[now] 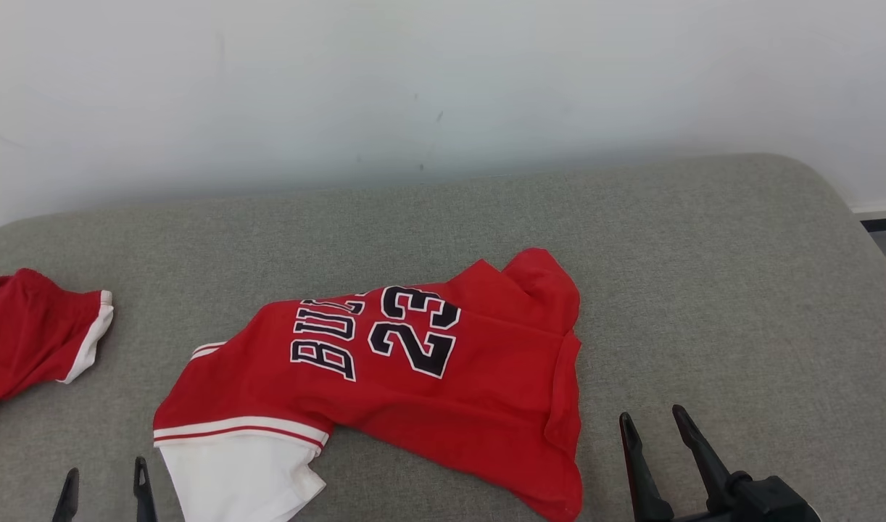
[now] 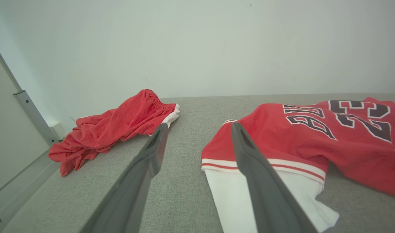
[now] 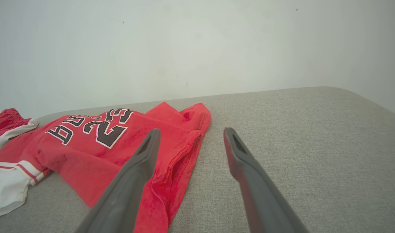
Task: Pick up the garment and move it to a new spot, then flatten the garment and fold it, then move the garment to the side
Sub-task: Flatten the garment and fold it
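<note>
the jersey (image 1: 443, 391) ran off the bottom edge of the head view, its white part and red hem cut there. a fold swallowed the end of its lettering, so only "bul" and "23" could be read. the red shorts (image 1: 30, 341) were cropped by the left edge. of the left pincer (image 1: 106, 467) just the two tips rose from the bottom edge; the right pincer (image 1: 652, 413) lost its body there. in the left wrist view a finger (image 2: 255, 174) covered part of the striped hem.

A bare indoor room: grey padded surface (image 1: 704, 254) against plain white wall (image 1: 443, 87).
</note>
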Available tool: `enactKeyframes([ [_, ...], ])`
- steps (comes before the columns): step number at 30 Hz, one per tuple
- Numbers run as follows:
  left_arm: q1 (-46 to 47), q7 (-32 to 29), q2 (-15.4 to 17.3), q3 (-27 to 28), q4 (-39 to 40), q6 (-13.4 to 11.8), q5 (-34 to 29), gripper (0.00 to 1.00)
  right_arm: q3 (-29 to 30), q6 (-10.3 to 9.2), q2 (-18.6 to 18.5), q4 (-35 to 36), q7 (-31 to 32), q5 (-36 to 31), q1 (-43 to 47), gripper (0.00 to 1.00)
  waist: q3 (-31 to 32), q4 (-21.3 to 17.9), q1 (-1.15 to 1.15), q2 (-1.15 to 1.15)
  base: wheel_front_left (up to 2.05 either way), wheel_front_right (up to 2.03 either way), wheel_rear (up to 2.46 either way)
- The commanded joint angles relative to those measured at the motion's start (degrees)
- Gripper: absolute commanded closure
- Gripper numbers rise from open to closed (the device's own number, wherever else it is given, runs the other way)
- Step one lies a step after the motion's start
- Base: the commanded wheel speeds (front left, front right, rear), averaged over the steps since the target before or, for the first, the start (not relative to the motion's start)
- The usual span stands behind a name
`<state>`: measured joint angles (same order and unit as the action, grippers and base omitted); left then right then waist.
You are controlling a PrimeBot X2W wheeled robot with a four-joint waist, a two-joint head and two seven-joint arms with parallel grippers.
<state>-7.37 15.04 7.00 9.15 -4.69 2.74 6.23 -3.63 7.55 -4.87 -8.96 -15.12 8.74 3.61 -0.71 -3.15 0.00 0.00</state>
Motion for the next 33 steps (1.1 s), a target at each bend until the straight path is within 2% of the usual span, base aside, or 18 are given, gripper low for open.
enactKeyframes([
  [1,-1.08,0.20,-0.19,0.30,-0.64,-0.20,0.03,0.00,-0.17,-0.13,-0.09,0.23,-0.04,-0.53,0.47,0.00,-0.01,0.02,0.00,0.00,0.00,0.00,0.00],
  [19,-1.83,0.21,-1.46,1.14,-2.59,0.85,0.60,0.00,0.47,-0.13,0.43,0.36,-0.04,-0.34,1.16,0.00,0.12,0.13,0.00,0.00,0.00,0.00,0.00],
  [28,-1.30,-0.59,-1.60,-1.65,-9.36,3.24,4.25,0.00,-3.70,-0.13,-2.29,-2.57,-0.04,3.14,3.02,0.00,0.49,0.36,0.00,0.00,0.00,0.00,0.00],
  [33,-0.50,-1.58,-1.30,-4.00,-13.55,3.96,5.48,0.00,-6.74,-0.13,-3.09,-7.42,-0.05,5.49,3.43,0.00,0.37,0.59,0.00,0.00,0.00,0.00,0.00],
])
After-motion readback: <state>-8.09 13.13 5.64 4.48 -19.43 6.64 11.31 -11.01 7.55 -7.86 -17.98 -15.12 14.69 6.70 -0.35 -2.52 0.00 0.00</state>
